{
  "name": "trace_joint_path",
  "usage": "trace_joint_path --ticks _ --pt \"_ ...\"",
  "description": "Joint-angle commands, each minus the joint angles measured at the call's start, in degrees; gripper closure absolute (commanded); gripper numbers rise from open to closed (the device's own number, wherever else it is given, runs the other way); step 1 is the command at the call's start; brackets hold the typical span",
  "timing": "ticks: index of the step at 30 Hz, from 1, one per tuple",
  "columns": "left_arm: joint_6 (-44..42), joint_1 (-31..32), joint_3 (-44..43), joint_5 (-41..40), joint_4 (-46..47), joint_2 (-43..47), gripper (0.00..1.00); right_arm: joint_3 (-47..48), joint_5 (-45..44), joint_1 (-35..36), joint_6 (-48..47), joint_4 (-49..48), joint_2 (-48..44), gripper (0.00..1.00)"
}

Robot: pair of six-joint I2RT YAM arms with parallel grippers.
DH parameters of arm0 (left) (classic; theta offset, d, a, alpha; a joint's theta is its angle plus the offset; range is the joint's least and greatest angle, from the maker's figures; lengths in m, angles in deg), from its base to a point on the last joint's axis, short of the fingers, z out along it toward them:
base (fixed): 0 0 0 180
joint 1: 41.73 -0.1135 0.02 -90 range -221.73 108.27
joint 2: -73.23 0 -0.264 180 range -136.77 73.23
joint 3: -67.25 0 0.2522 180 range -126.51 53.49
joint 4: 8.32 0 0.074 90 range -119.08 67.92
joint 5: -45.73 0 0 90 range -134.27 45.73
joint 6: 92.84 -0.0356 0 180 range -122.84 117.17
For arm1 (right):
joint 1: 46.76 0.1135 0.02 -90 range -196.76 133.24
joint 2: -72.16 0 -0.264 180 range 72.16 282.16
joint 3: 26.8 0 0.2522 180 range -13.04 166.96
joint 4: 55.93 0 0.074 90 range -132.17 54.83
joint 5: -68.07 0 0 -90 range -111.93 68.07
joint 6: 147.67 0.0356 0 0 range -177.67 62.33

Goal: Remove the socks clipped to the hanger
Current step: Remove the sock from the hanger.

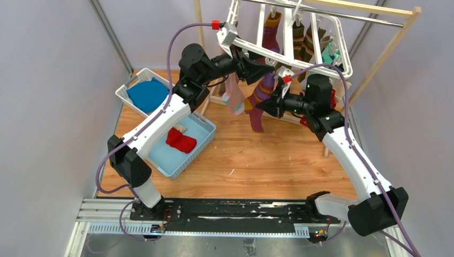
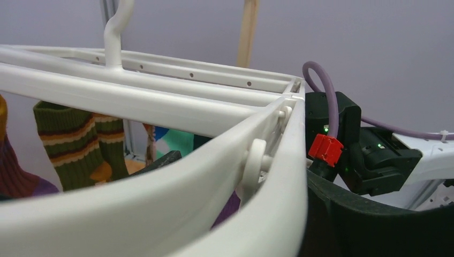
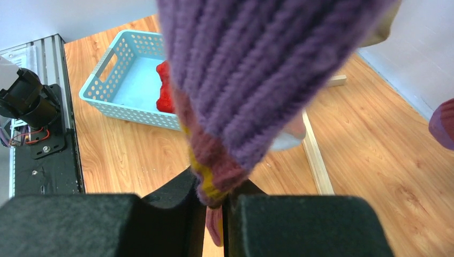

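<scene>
The white hanger (image 1: 343,65) hangs from a metal rod at the back. My left gripper (image 1: 261,68) is around its near left corner; in the left wrist view the hanger's rim (image 2: 160,101) fills the space between the black fingers (image 2: 375,225). A purple striped sock (image 1: 258,107) hangs from a clip, and my right gripper (image 1: 274,99) is shut on its middle. In the right wrist view that sock (image 3: 257,69) runs down between the closed jaws of the gripper (image 3: 217,214). A pink sock (image 1: 233,97), a maroon one (image 1: 272,33), olive striped ones (image 1: 306,43) and a teal one (image 1: 330,53) stay clipped.
A light-blue basket (image 1: 210,130) on the wooden floor holds a red sock (image 1: 181,140). A white basket (image 1: 125,94) with a blue cloth (image 1: 147,94) stands behind it. The wooden rack's poles (image 1: 386,49) and metal rod (image 1: 332,14) frame the hanger.
</scene>
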Motion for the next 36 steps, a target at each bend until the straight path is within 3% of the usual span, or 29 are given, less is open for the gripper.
trace_joint_path --ticks 1,5,11,19,20,21,24,29,36 --pt "3.5 0.5 0.2 -2.8 1.0 -1.2 0.32 -0.6 1.0 -0.3 -0.8 0.5 0.0 0.87" --pt "3.5 0.6 0.3 -1.8 1.5 -1.2 0.48 -0.7 0.8 -0.3 -1.2 0.8 -0.1 0.87" --pt "3.3 0.5 1.9 -1.6 1.5 -0.6 0.60 -0.7 0.7 -0.3 -1.4 1.0 -0.3 0.87" --pt "3.7 0.5 3.9 -1.2 1.5 0.4 0.94 -0.6 0.6 -0.3 -1.6 1.2 -0.3 0.87" --pt "3.7 0.5 4.1 -1.3 1.5 0.8 0.91 -0.6 0.5 -0.3 -1.6 1.3 -0.3 0.87" --pt "3.9 0.6 4.4 -1.7 1.5 1.0 0.81 -0.5 0.5 -0.3 -1.7 1.4 -0.4 0.87" --pt "4.2 0.3 5.6 -2.2 1.5 2.0 0.38 -0.5 0.3 -0.3 -1.6 1.7 -0.7 0.87" --pt "4.2 -0.3 9.5 -3.7 1.4 4.6 0.01 -0.6 -0.6 -0.4 -1.8 1.9 -1.2 0.87" --pt "1.3 -0.8 14.1 -6.0 -1.2 7.9 0.00 -0.8 -0.5 -0.4 -2.2 1.9 -1.6 0.87"
